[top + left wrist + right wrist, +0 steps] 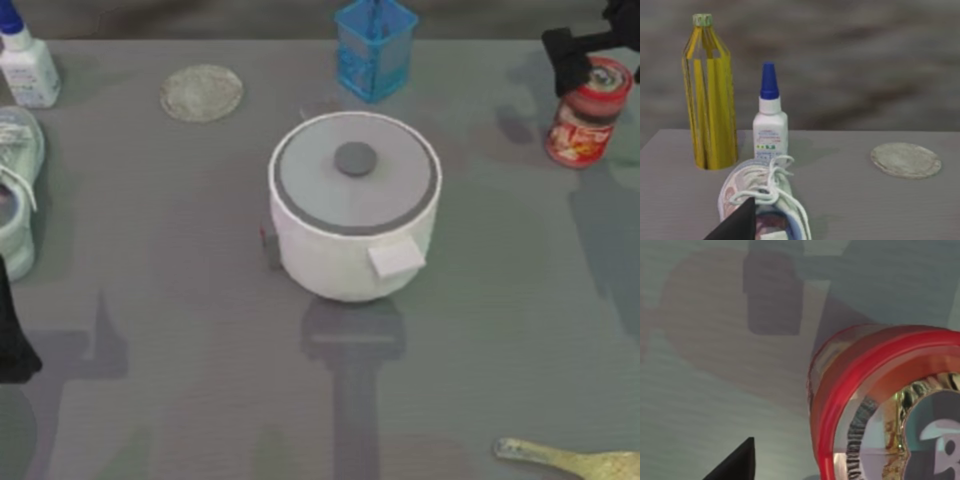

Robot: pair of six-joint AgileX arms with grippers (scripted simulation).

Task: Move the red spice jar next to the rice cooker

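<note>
Red spice jar (587, 115) stands at the far right of the table (480, 300), near the back edge, well apart from the rice cooker (354, 205), which sits at the middle with its grey lid on and its small white tab facing the front. My right gripper (585, 55) is at the jar's lid, with one dark finger (568, 62) just off the lid's left side; the other finger runs out of the top view, but the jar is not gripped yet. From the right wrist view the jar's red rim and printed lid (890, 410) fill the near corner, seen from close above, with a dark fingertip (737, 462) showing at the frame's edge. Between jar and cooker the tabletop is bare, crossed only by soft shadows. A blue square container (374, 45) stands at the back just behind the cooker, and a flat grey disc (201, 92) lies at the back left. A white glue bottle (26, 62) with a blue cap stands in the back left corner, a pale sneaker (18, 190) lies along the left edge, and a tall yellow bottle (710, 95) shows beside the glue bottle in the left wrist view. A golden spoon (575, 460) lies at the front right corner. My left arm (15, 335) is parked at the left edge, just in front of the sneaker. The surface is a smooth grey-green sheet, and behind it is a blurred dark backdrop.
</note>
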